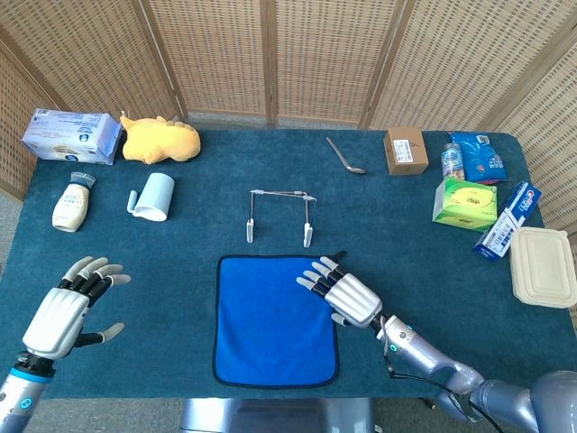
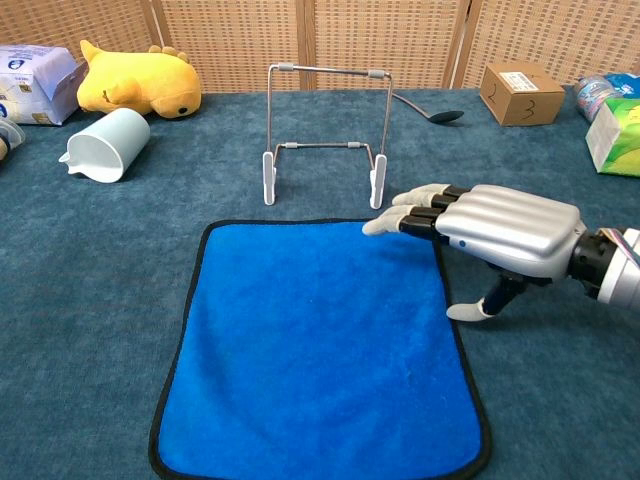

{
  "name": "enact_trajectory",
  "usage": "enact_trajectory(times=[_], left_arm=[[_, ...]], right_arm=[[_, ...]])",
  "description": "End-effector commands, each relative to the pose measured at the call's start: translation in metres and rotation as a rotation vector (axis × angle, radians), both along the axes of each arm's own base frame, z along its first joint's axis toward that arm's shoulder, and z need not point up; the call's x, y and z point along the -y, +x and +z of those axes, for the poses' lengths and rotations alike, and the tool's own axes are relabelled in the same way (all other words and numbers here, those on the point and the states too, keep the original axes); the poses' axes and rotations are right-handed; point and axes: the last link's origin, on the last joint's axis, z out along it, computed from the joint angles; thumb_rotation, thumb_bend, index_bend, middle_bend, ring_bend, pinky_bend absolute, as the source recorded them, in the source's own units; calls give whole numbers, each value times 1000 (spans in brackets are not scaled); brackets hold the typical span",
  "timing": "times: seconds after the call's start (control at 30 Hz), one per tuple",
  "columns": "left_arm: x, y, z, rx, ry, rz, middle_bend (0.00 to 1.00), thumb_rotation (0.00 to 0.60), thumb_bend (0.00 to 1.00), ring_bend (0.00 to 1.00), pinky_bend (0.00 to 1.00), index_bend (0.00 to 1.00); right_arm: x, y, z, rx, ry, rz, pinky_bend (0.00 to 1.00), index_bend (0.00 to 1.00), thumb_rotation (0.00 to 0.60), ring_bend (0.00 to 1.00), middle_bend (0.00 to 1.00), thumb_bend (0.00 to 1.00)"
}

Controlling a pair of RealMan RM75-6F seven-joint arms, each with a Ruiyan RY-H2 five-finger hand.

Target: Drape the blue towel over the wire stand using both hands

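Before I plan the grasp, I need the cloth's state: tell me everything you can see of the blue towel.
The blue towel is a bright blue, fuzzy-looking rectangle with a dark stitched border and rounded corners. It lies flat and unfolded on the table's teal cloth, just in front of the wire stand without touching it. The right hand reaches over its far right corner, fingers extended; whether they touch the fabric I cannot tell. The left hand is well clear.

The head camera is looking steeply down from above, taking in the whole table [image 1: 180, 234] from far off. The chest camera is sitting low and close, facing across the table toward the screens. Both are catching the blue towel [image 1: 273, 316], the wire stand [image 1: 280, 215] at frame centre, and the right hand [image 1: 343, 293].
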Motion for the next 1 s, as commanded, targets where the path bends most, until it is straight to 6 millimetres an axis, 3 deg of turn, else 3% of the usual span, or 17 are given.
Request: enact_trajectory(times=[0.03, 0.4, 0.87, 1.0], left_arm=[[0, 0, 0, 1, -1, -1, 244, 600, 230, 167, 113, 286], [0, -3, -1, 3, -2, 4, 244, 600, 229, 167, 111, 286], [1, -7, 0, 9, 1, 9, 243, 600, 229, 166, 110, 285], [1, -8, 0, 10, 3, 12, 243, 600, 230, 166, 109, 285]], right_arm=[[0, -1, -3, -3, 4, 5, 34, 106, 600, 0, 118, 210], [5, 1, -8, -10, 10, 12, 34, 112, 600, 0, 117, 205], [7, 22, -18, 16, 20, 31, 34, 119, 600, 0, 117, 207], [6, 22, -22, 11, 24, 29, 34, 120, 600, 0, 118, 255]])
